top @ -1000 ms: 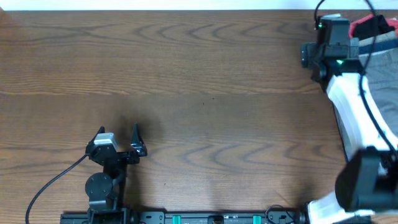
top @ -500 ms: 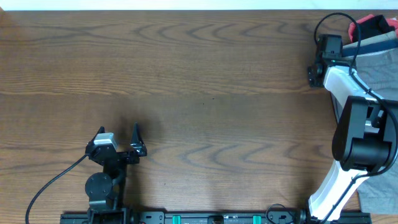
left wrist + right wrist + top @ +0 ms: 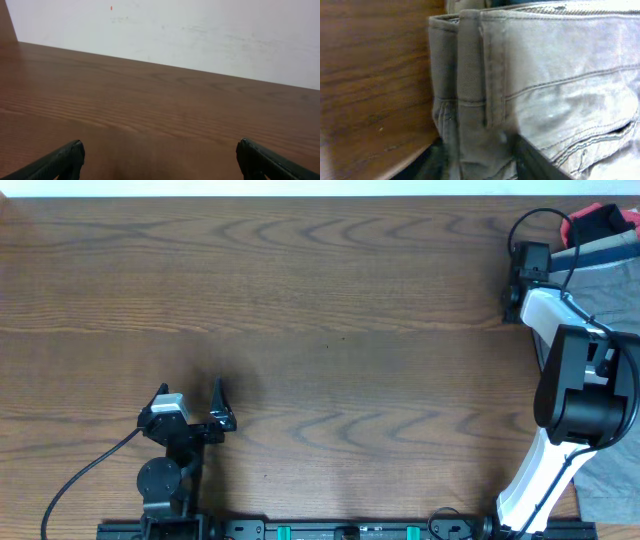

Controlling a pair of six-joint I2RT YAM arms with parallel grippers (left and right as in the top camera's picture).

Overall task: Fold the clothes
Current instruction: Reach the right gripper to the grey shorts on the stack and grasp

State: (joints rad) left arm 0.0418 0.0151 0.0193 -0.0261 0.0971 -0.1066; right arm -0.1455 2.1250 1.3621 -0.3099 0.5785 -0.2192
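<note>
The clothes lie in a pile at the table's far right edge. Grey-green shorts are on top, with a navy garment and a red and black one behind. In the right wrist view the shorts fill most of the frame, waistband and belt loop at left. My right gripper is closing on the waistband edge, one dark finger on each side of the fabric. From overhead its wrist covers the fingers. My left gripper stands open near the front left, nothing between its fingers.
The brown wooden table stretches bare between the two arms. A white wall rises behind the far edge. The right arm runs along the right side over more grey cloth.
The right arm has swung down onto the pile's left edge and its jaws are closing from wide open onto the shorts' waistband. The left arm has not moved.
</note>
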